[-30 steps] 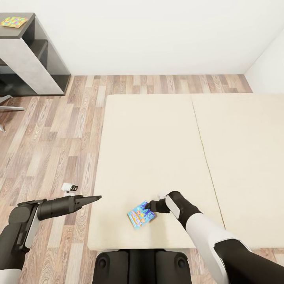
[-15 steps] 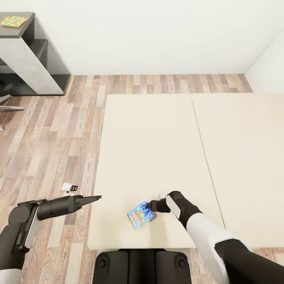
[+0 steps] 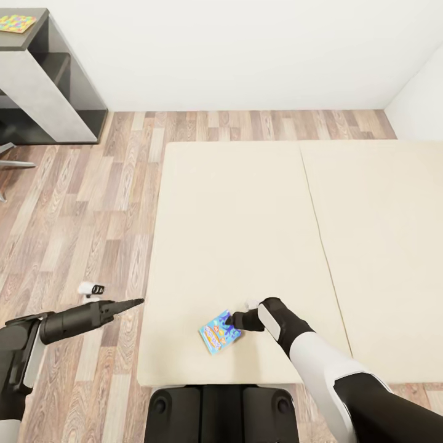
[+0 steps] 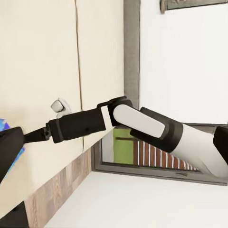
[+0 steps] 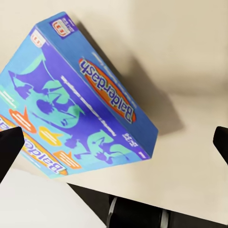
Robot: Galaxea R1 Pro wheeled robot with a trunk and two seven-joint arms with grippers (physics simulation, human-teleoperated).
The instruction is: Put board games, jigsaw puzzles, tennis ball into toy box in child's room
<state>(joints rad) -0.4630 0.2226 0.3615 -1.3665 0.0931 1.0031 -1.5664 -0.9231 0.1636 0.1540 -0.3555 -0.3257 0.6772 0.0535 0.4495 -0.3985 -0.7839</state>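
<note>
A blue board game (image 3: 218,333) lies askew on the cream bed (image 3: 246,215), close to its front edge. My right gripper (image 3: 229,320) is at the box's far right corner. In the right wrist view the blue board game (image 5: 80,109) lies ahead between that gripper's wide-apart fingertips (image 5: 8,151), so the right gripper (image 5: 114,147) is open. My left gripper (image 3: 136,302) hovers open over the floor, left of the bed. One jigsaw puzzle (image 3: 16,23) lies on the table's (image 3: 52,92) dark section at the far left. The toy box and tennis ball are out of view.
Wood-plank floor (image 3: 92,203) runs between the table and the bed. A chair base (image 3: 9,163) pokes in at the left edge. White walls close off the back and the right. My own base (image 3: 218,409) stands against the bed's front edge.
The head view has shifted slightly. My left arm has drawn a little to the left, away from the bed. The right gripper and the blue box have stayed put.
</note>
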